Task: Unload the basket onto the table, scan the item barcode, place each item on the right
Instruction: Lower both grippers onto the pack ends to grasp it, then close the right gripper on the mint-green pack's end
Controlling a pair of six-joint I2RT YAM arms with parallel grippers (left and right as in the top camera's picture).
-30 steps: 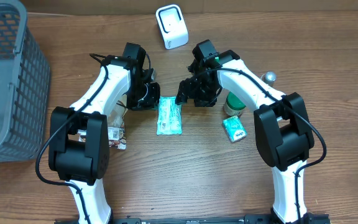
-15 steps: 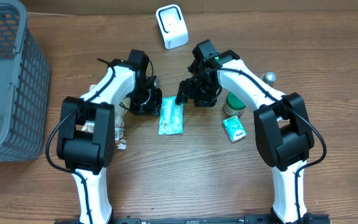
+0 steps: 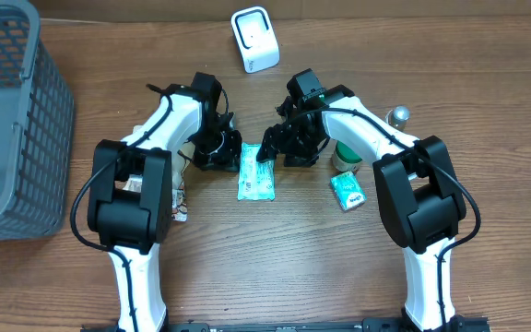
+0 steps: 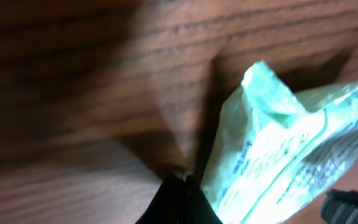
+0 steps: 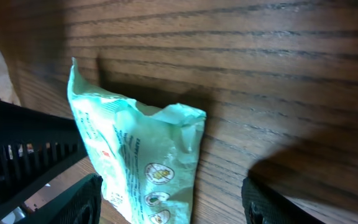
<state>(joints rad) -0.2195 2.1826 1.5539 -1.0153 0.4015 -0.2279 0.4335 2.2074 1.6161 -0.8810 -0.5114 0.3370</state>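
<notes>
Jaws first: left gripper (image 3: 225, 154) is pinched closed, tip just beside the green packet (image 3: 255, 173), maybe touching it, too blurry to say. Right gripper (image 3: 272, 148) is spread wide over the packet's far end. The packet lies on the table (image 3: 293, 263) between both.
</notes>
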